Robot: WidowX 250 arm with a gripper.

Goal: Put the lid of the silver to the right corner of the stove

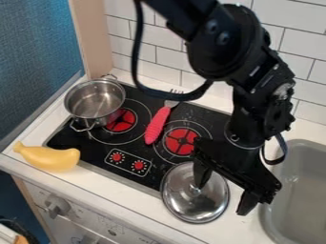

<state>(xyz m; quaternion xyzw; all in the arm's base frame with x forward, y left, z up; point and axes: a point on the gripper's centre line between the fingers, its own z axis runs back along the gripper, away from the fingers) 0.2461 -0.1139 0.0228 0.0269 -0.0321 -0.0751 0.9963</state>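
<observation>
At the near right, the silver lid (207, 205) overlaps the edge of the stove (89, 140), the fingers of the gripper (221, 199) stand wide apart above, one by the lid's knob (194, 190), contact indeterminable, and the pot (96, 100) occupies the far left.

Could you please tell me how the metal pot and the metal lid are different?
The metal pot is deep, while the metal lid is shallow. The pot has side handles; the lid has a central knob. The pot sits at the stove's far left, the lid by its near edge. Both are round and shiny.
</observation>
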